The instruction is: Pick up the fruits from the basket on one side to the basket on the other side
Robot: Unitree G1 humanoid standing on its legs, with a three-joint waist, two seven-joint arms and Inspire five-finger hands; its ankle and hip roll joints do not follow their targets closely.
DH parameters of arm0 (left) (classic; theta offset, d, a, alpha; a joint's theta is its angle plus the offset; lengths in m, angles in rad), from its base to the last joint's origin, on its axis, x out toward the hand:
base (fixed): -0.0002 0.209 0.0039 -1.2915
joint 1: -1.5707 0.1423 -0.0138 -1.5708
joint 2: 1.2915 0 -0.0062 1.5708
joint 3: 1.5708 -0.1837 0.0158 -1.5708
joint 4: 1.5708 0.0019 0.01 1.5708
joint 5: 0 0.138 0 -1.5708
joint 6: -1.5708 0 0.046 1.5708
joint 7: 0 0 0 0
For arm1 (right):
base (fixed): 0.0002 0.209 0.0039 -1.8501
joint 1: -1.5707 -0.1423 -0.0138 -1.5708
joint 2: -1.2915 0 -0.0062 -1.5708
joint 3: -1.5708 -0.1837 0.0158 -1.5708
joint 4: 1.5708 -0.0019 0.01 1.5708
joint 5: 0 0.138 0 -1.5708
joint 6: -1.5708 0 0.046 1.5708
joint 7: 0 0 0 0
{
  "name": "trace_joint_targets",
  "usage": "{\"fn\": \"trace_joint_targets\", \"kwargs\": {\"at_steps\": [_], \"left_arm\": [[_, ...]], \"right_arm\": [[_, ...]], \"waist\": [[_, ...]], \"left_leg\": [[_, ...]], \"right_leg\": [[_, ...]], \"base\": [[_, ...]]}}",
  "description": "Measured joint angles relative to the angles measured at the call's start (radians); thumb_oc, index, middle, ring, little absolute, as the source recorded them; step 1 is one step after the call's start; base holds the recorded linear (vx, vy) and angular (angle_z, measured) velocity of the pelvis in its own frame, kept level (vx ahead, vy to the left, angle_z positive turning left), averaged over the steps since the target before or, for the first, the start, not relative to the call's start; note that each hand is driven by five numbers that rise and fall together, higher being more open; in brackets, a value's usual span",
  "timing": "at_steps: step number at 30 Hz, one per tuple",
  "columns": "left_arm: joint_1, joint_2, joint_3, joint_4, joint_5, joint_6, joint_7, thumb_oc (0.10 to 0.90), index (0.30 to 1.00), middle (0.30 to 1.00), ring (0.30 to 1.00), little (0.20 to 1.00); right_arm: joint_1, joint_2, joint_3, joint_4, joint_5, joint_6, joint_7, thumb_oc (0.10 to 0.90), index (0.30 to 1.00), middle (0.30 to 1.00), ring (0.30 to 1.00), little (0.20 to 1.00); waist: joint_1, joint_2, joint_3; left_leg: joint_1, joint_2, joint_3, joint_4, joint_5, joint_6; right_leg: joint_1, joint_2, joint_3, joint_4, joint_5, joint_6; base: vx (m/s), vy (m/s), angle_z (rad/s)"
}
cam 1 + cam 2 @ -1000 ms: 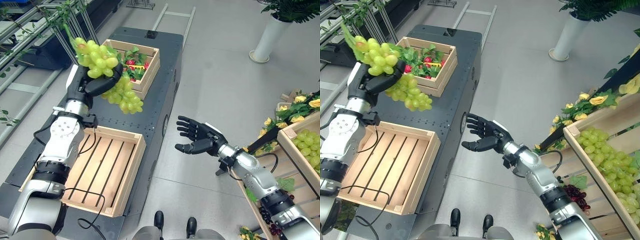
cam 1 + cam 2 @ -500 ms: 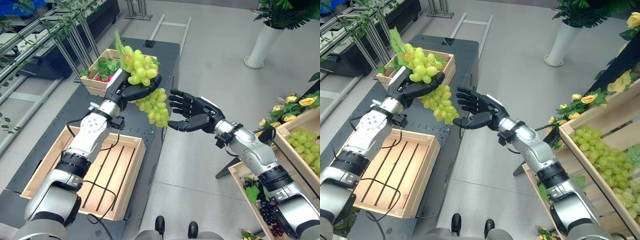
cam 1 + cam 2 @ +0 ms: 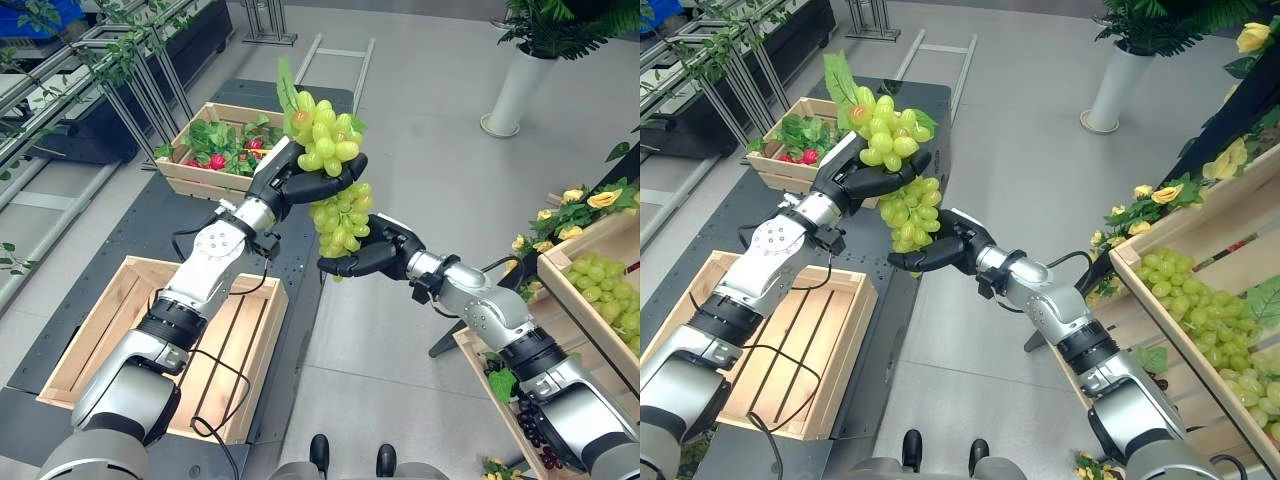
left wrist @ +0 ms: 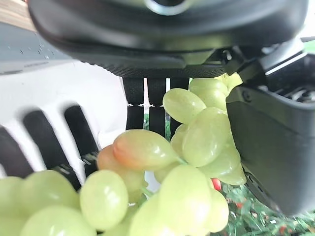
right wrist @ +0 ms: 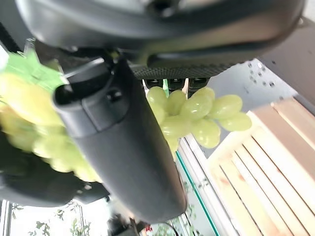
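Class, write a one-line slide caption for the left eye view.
Left hand holds a green grape bunch aloft while the open right hand cups its hanging lower end.

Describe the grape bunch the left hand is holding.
The grape bunch is pale green, one grape blushed orange, with a green leaf standing at its top. It hangs in the air beyond the table's edge, between the crates. The left hand is curled round its upper part; the right hand is open at its lower end.

Open floor [image 3: 420, 190] between the dark table [image 3: 140, 230] and the sloped fruit stand [image 3: 600, 290], both hands midway.
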Motion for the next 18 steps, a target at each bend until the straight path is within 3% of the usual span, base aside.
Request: {"fn": "trace_joint_targets", "kwargs": {"at_steps": [18], "left_arm": [[-0.037,0.003,0.000,-0.006,0.011,0.066,-0.012,0.400,0.300,0.300,0.300,0.300]], "right_arm": [[-0.037,-0.009,0.022,-0.001,0.048,0.000,-0.089,0.800,0.900,0.900,0.900,0.900]], "waist": [[0.010,0.000,0.000]], "left_leg": [[0.000,0.000,-0.001,0.000,0.000,0.000]], "right_leg": [[0.000,0.000,0.000,0.000,0.000,0.000]], "base": [[0.00,0.000,0.00]]}}
